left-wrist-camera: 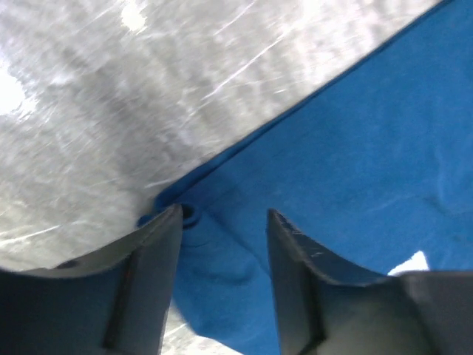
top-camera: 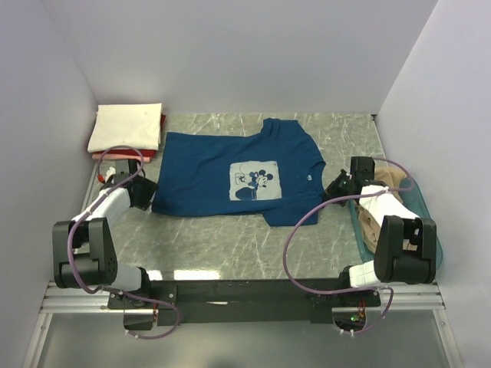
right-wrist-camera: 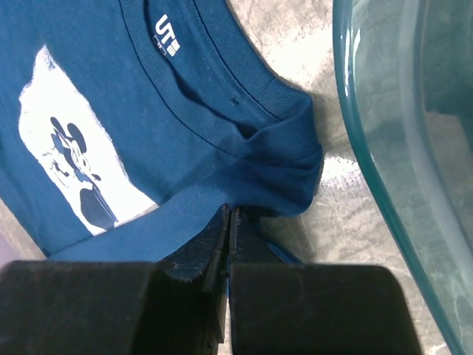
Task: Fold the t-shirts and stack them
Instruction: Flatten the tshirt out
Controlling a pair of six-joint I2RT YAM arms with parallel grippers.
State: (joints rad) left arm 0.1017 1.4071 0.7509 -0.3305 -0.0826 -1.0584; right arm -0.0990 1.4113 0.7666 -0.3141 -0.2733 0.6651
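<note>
Blue tee: spread flat, middle of worktop.
Left end effector: jaws apart, astride hem corner.
Right end effector: closed, seemingly pinching shoulder fold.
Tip: seat left deeper on the corner before closing.

I have one shirt lying flat in the middle of the table, collar to the right, with a folded stack behind it in the far left corner. The tub sits at the right edge with another tee in it. My left gripper is at the shirt's near left corner, and my right gripper is at the collar, between shirt and tub.
</note>
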